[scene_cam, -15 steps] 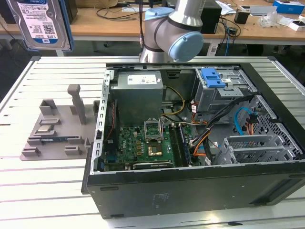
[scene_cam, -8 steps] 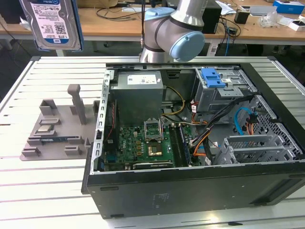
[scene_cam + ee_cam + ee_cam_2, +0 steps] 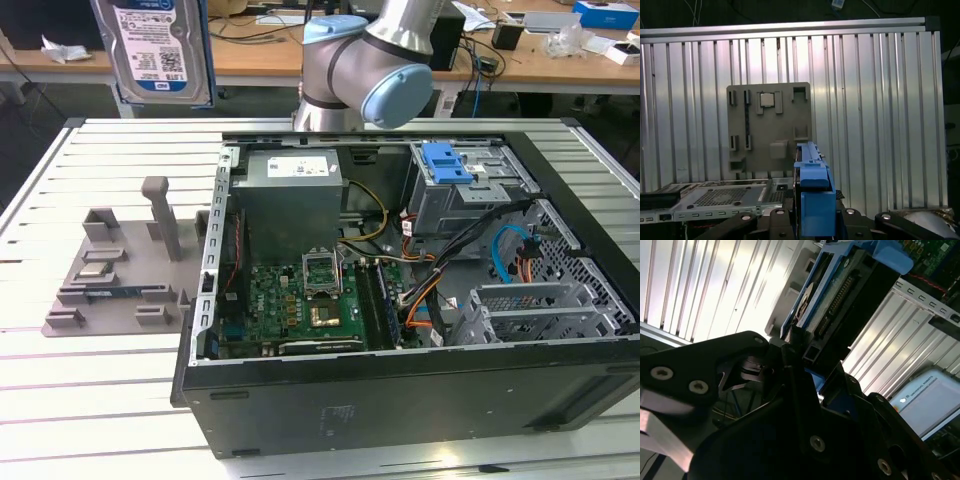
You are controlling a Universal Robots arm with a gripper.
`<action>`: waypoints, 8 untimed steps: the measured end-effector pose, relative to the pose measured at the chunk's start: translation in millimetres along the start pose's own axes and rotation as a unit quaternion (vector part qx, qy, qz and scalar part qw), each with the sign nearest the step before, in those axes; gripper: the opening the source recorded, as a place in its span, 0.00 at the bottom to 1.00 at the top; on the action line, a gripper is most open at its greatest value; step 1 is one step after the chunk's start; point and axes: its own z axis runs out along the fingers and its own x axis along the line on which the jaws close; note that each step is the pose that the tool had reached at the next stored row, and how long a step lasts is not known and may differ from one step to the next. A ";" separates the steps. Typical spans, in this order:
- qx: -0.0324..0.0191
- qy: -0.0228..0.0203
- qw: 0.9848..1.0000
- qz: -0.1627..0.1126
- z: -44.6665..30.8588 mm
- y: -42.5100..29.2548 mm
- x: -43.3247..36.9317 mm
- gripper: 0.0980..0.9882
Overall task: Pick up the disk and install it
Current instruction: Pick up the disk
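Observation:
The disk (image 3: 160, 50), a silver hard drive with a blue-and-white label in a blue carrier frame, hangs upright high above the table at the exterior view's upper left. The second wrist view shows its connector end (image 3: 840, 295) with my gripper (image 3: 805, 352) shut on it, the black fingers (image 3: 792, 347) clamping the frame. In the first wrist view the blue carrier edge (image 3: 812, 190) sticks out from my gripper (image 3: 812, 222), over the slatted table. The disk is well apart from the open computer case (image 3: 300, 400).
Inside the case are a grey power supply (image 3: 290, 190), a motherboard (image 3: 300, 300) and a metal drive cage (image 3: 470, 200) with a lone blue bracket (image 3: 447, 163) on top. A grey fixture plate (image 3: 120, 270) lies at the exterior view's left. The arm's joint (image 3: 365, 70) stands behind the case.

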 end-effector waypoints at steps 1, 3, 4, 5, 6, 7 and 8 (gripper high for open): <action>0.000 0.000 1.000 0.000 -0.1 -3.6 -0.2 0.31; 0.000 0.000 1.000 0.000 -0.2 -12.5 -0.6 0.31; 0.000 0.000 1.000 0.000 -0.3 -16.3 -0.8 0.31; 0.000 0.000 1.000 0.000 -0.3 -20.5 -1.1 0.31; 0.000 0.000 1.000 0.000 -0.3 -24.6 -1.4 0.31; 0.000 0.000 1.000 0.000 -0.5 -31.8 -1.7 0.31; 0.000 0.000 1.000 0.000 -0.6 -37.3 -2.0 0.31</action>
